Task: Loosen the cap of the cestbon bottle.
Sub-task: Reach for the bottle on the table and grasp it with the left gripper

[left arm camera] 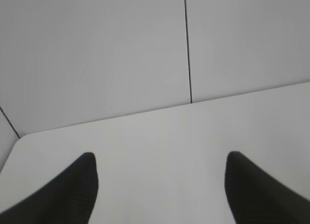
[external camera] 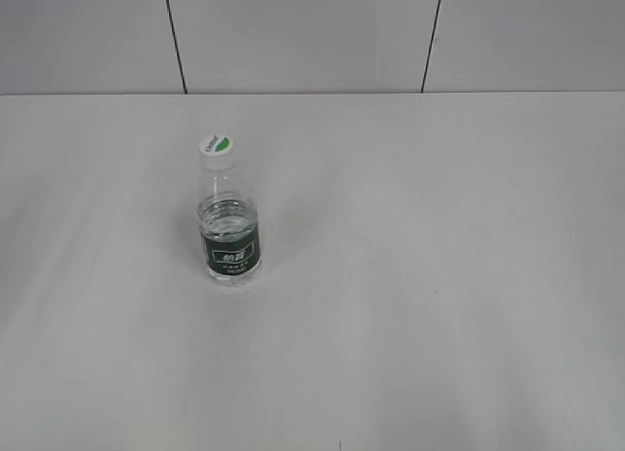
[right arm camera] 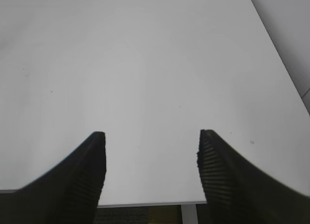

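**Bottle alone on the table, both claws spread wide and holding nothing**

The cestbon bottle (external camera: 230,226) stands upright on the white table (external camera: 439,275), left of the middle in the exterior view and roughly halfway between the table's far edge and the near edge of the picture. Its clear body shows water inside, and the dark green label band with white characters wraps its lower half. The cap (external camera: 218,149) sits on the neck, white with a green patch on top, facing slightly toward the camera. Nothing touches the bottle, and the surface on every side of it is bare. Neither arm shows in the exterior view.

Behind the table runs a pale panelled wall (external camera: 303,36), divided by thin dark vertical seams.

In the left wrist view, the left claw (left arm camera: 162,178) has its two dark fingers (left arm camera: 72,192) set far apart with only bare table between them; it grips nothing. It looks toward the table's far edge and the wall (left arm camera: 97,54), where one seam runs down. The bottle does not appear in this view.

In the right wrist view, the right claw (right arm camera: 151,170) is likewise spread wide, its ribbed fingers (right arm camera: 220,175) apart over the table's surface and near edge, with nothing held. The bottle is out of this view as well.
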